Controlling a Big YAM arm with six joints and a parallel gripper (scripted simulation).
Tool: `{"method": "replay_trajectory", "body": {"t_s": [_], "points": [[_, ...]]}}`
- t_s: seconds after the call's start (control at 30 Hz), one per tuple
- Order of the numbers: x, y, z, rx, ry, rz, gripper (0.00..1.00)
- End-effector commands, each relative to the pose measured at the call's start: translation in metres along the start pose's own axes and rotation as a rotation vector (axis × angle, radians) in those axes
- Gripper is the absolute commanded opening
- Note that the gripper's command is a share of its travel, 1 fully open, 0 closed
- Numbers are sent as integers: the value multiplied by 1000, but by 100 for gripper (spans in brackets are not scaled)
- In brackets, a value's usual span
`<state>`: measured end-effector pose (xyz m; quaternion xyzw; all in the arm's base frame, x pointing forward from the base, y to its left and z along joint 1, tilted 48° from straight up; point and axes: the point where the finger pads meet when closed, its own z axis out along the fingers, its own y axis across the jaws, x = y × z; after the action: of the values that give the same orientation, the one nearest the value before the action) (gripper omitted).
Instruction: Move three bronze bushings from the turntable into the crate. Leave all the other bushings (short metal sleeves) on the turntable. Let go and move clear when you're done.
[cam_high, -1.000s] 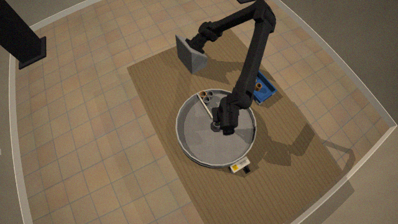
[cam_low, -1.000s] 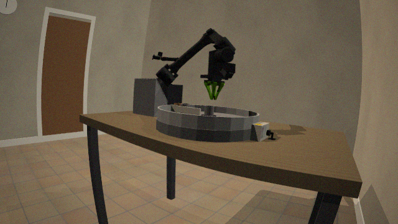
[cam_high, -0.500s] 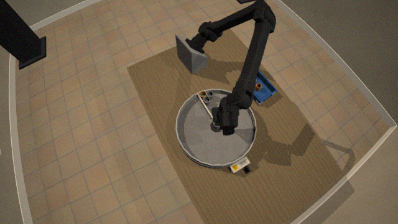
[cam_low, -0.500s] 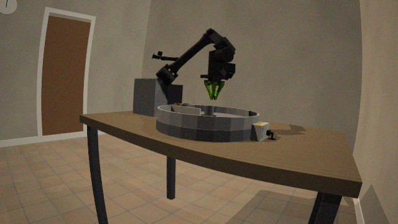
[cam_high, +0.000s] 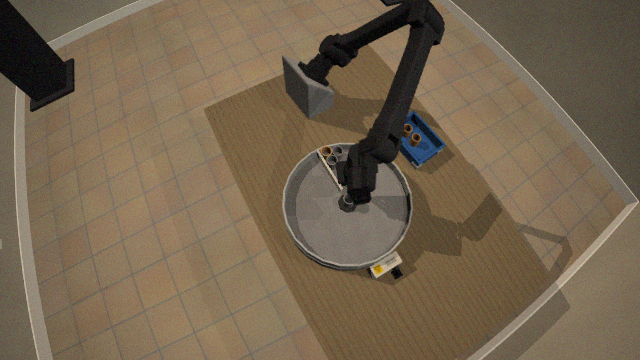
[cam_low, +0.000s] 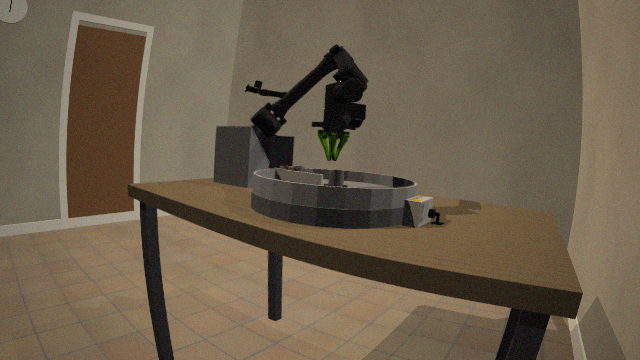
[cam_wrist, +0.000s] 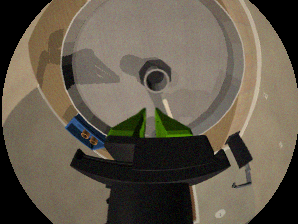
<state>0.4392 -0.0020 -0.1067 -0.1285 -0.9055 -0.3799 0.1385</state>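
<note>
The blue crate (cam_high: 431, 132) (cam_wrist: 75, 125) holds two bronze bushings, one (cam_high: 407, 130) (cam_wrist: 85, 134) beside the other (cam_high: 416, 139) (cam_wrist: 93, 141). A third bronze bushing (cam_high: 326, 151) stands on the grey turntable (cam_high: 345, 240) (cam_low: 320, 200) (cam_wrist: 110, 30), near its rim. Two grey bushings stand beside it, one (cam_high: 338, 150) near the rim and one (cam_high: 332, 160) further in. The arm may hide more of the turntable. My gripper (cam_low: 331, 159) (cam_wrist: 150, 111) is shut to a narrow gap with nothing between the green fingertips. It hangs above the turntable near its centre; the arm hides its fingers in the top view.
A pale divider wall (cam_high: 330, 170) (cam_low: 300, 177) runs on the turntable beside the bushings towards the upright centre post (cam_low: 336, 178) (cam_wrist: 157, 80). A control box (cam_high: 386, 265) (cam_low: 419, 211) with a black crank adjoins the turntable. A grey block (cam_high: 320, 100) (cam_low: 232, 155) stands at the arm's base.
</note>
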Motion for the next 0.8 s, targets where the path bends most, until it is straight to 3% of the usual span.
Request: {"method": "replay_trajectory", "body": {"t_s": [0.0,0.17,0.27,0.33,0.37,0.43,0.5,0.77], "points": [[11,0,-19,0,-45,-24,14],[101,-8,-14,2,-41,-23,14],[129,-10,-12,2,-40,-23,14],[132,-8,-10,2,-36,-28,14],[113,3,-15,19,-51,-74,14],[115,-3,-7,12,-29,-55,14],[137,-11,0,-4,3,-9,14],[127,-9,-7,-1,-15,-16,14]]}}
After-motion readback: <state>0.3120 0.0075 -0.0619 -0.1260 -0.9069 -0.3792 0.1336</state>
